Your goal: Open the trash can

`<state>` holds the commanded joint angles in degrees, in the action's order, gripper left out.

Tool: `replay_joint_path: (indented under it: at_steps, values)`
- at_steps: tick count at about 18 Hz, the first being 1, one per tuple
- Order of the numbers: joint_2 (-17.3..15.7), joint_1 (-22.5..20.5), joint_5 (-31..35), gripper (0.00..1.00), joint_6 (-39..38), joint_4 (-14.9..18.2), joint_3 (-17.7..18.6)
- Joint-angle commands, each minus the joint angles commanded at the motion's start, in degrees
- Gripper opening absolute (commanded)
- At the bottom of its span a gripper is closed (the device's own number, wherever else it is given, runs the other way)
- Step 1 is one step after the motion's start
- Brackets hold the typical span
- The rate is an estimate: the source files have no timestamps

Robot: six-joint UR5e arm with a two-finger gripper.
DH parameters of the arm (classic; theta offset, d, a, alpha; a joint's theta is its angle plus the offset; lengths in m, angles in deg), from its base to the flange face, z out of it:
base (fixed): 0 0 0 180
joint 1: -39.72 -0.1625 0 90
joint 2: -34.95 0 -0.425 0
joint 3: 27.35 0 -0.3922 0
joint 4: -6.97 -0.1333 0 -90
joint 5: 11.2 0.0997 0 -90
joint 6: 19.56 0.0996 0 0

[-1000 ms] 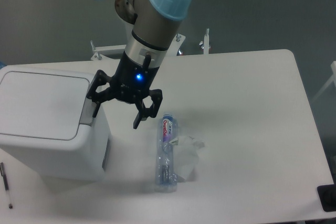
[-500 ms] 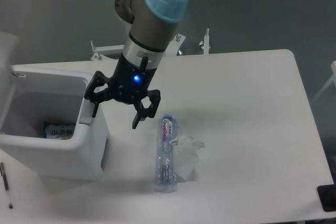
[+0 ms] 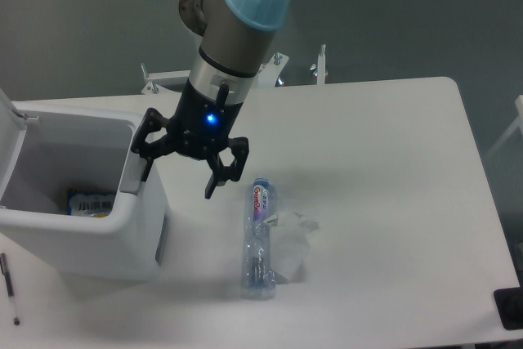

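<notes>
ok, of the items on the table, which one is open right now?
The trash can at the left: its lid is swung up, showing a packet inside. The clear bottle lies on its side, blue cap on.

- A white table [image 3: 392, 169] fills most of the view.
- A clear tube [image 3: 260, 236] with a blue, red-lettered label lies lengthwise near the table's middle.
- Crumpled clear wrap [image 3: 292, 243] lies touching the tube's right side.
- A pen [image 3: 8, 288] lies at the front left edge.
- A dark flat thing [image 3: 510, 308] sits at the front right corner.
- Metal brackets [image 3: 320, 64] stand behind the far edge.
</notes>
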<state>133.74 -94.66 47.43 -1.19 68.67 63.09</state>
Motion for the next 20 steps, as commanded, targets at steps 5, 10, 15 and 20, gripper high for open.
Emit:
replay_joint_path:
  at_steps: [5, 10, 15, 20]
  values:
    - [1.0, -0.3, 0.6, 1.00, 1.4, -0.4, -1.7]
    - [3.9, -3.6, 11.8, 1.00, 8.4, -1.1, -4.2]
    - [8.9, -7.5, 19.2, 1.00, 19.0, -1.1, -6.8]
    - [13.3, -13.7, 22.2, 1.00, 26.4, -1.0, -9.0]
